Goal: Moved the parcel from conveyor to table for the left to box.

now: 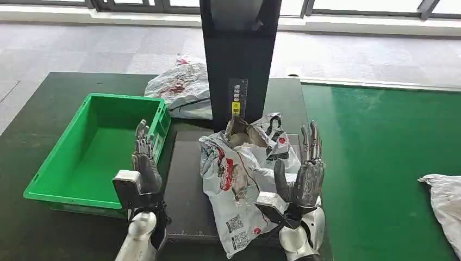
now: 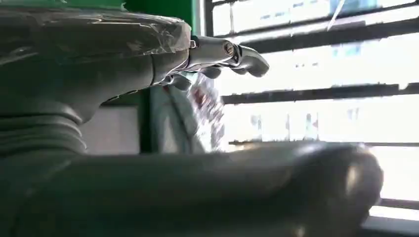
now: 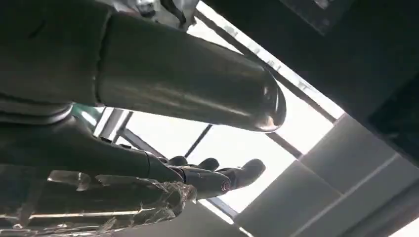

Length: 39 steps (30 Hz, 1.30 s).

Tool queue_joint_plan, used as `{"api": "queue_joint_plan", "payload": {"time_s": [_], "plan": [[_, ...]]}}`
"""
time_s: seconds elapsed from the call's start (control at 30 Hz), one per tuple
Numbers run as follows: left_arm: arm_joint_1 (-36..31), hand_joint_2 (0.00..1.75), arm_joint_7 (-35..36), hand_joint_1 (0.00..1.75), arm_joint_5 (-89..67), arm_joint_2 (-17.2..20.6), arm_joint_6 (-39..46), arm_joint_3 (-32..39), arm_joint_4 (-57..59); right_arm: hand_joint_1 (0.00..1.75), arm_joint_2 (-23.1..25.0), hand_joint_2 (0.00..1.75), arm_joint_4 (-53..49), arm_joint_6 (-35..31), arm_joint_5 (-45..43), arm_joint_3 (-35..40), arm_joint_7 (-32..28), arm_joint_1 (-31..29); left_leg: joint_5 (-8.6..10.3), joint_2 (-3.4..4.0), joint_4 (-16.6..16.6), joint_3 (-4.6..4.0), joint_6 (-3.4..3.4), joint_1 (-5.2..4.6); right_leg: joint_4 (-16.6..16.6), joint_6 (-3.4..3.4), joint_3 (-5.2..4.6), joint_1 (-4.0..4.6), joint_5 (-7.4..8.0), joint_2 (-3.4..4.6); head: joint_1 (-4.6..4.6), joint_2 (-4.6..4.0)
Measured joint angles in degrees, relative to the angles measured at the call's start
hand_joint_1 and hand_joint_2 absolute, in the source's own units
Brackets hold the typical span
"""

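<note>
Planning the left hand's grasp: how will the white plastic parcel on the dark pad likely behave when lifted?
The parcel is a crumpled poly bag, so it will probably sag and fold rather than hold shape. Its glossy film looks slippery, so open fingers may slide. It seems light for its bulk, judging by the loose wrinkles, though its contents are hidden.

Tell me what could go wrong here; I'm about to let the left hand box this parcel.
The parcel is a loose, crumpled bag, so it may sag or slip in a grasp. The right hand stands open right beside it and could snag the plastic. The green box sits on the far side of the left hand, and the limp bag might catch on its rim.
</note>
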Motion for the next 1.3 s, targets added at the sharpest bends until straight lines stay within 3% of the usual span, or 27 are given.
{"api": "queue_joint_plan", "payload": {"time_s": [0.03, 0.07, 0.17, 0.37, 0.57, 0.67, 0.77, 1.27, 1.3], "plan": [[0.0, 1.75, 0.0, 0.00, -0.6, 0.1, 2.1, -1.0, -1.5, 0.00, 0.1, 0.00, -1.7, -0.1, 0.2, -0.3, 0.0, 0.2, 0.00, -0.05, 0.0, 0.00, 0.00, 0.00, 0.0, 0.00, 0.01, 0.00, -0.01, -0.06, 0.00, 0.00], [0.1, 1.75, 0.0, 0.00, -1.7, 0.3, 5.3, -2.9, -3.7, 0.00, 0.1, 1.75, -4.8, -0.2, 0.0, -0.8, 0.0, 0.7, 0.00, -0.09, 0.0, -0.01, 0.00, 0.00, 0.0, 0.00, 0.03, -0.01, -0.02, -0.12, 0.00, 0.00], [-0.2, 1.75, 0.0, 0.00, -7.0, 0.9, 10.7, -8.8, -7.7, 0.00, 0.2, 1.75, -12.2, -0.3, -2.0, -2.1, 0.0, 1.9, -0.01, -0.07, 0.0, 0.00, 0.02, -0.05, 0.0, 0.00, 0.03, -0.05, -0.02, -0.10, 0.00, 0.00], [-3.2, 1.75, 4.7, 0.00, -32.3, 0.7, 11.8, -16.7, -5.0, 0.00, 0.2, 1.75, -18.5, -0.3, -4.9, -4.3, 0.0, 2.8, -0.05, 0.09, 0.0, 0.07, 0.08, -0.10, -0.1, 0.08, 0.04, -0.09, 0.01, -0.01, 0.00, 0.00], [-8.2, 1.75, 17.9, 0.00, -51.3, 0.0, 6.3, -23.5, 1.7, 0.00, 0.2, 1.75, -18.5, -0.2, -7.3, -6.5, 0.1, 3.1, -0.03, 0.07, 0.0, 0.10, 0.08, -0.10, -0.1, 0.07, 0.06, -0.09, 0.02, 0.02, 0.00, 0.00], [-11.6, 1.75, 25.6, 0.00, -58.3, -0.6, -1.0, -27.7, 8.4, 0.00, 0.2, 1.75, -18.5, -0.3, -8.1, -7.4, 0.1, 3.2, -0.04, 0.05, 0.0, 0.09, 0.08, -0.10, -0.1, 0.07, 0.10, -0.09, 0.02, 0.02, 0.02, 0.00], [-13.3, 1.75, 27.3, 0.00, -58.8, -1.0, -4.4, -30.7, 14.2, 0.00, 0.2, 1.75, -18.5, -0.2, -8.5, -8.1, 0.1, 3.2, -0.05, 0.12, 0.0, 0.08, 0.08, -0.10, -0.1, 0.07, 0.06, -0.09, 0.02, 0.06, 0.00, 0.00], [-17.9, 1.75, 29.4, 0.03, -56.7, -2.3, -5.7, -35.2, 27.5, 0.00, 0.2, 1.75, -18.3, -0.2, -9.1, -10.1, 0.1, 3.2, -0.06, 0.09, 0.0, 0.06, 0.08, -0.10, 0.0, 0.08, 0.07, -0.09, 0.00, 0.06, 0.00, 0.00], [-18.2, 1.75, 29.5, 1.73, -56.2, -2.4, -6.1, -35.4, 28.4, 0.00, 0.2, 1.75, -18.3, -0.3, -9.1, -10.2, 0.1, 3.2, -0.06, 0.08, 0.0, 0.06, 0.08, -0.10, 0.0, 0.08, 0.07, -0.09, 0.00, 0.05, 0.00, 0.00]]}}
